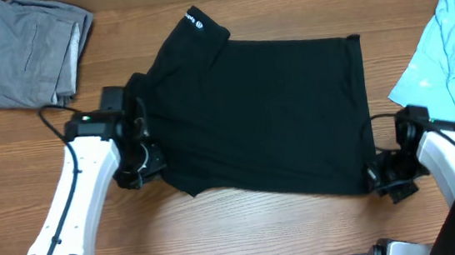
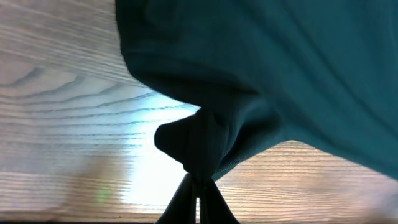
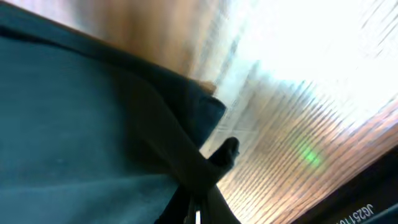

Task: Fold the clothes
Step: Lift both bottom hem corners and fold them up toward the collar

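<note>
Barely underway: pinching near corners of the black T-shirt (image 1: 268, 115), flat mid-surface (image 1: 246, 234), with left tool (image 1: 158, 169) and right tool (image 1: 374, 176), both clamped on cloth. Unfolded yet: light-blue shirt (image 1: 450, 47); grey garment (image 1: 28, 59) seemingly folded.

Little print, mostly unreadable
White logo (image 1: 193, 18) on the black T-shirt (image 1: 268, 115) sleeve, 11 o'clock, too small to read; tilted lettering, possibly "JG25", on a dark edge (image 3: 357, 213), 5 o'clock.

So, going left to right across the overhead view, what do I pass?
The grey garment → left gripper pinching the shirt's left edge → black T-shirt → right gripper at its right corner → light-blue shirt.
</note>
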